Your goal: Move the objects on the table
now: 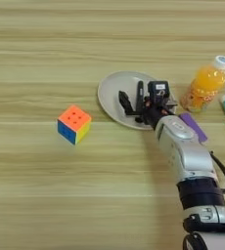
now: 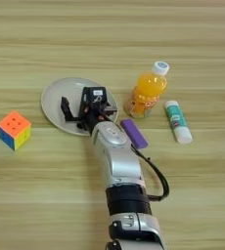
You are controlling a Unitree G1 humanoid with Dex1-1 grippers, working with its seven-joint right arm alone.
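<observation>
Marker pen point(image 1: 140, 96) lay on the plate point(image 1: 110, 88), between my right gripper's point(image 1: 132, 103) spread fingers, which gripped nothing. I judged it a release there; bottle point(image 2: 146, 94) and purple block point(image 2: 134, 133) remained on the table point(image 1: 36, 185).

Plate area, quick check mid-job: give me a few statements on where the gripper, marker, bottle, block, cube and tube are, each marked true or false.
1. The gripper is over the plate. True.
2. The marker is beside the cube. False: it is over the plate, at the gripper; the cube sits apart, left of the plate.
3. The bottle is between the plate and the tube. True.
4. The block lies on the plate. False: it lies on the table, right of the forearm.
5. The bottle's cap is off. False: the white cap is on.
</observation>
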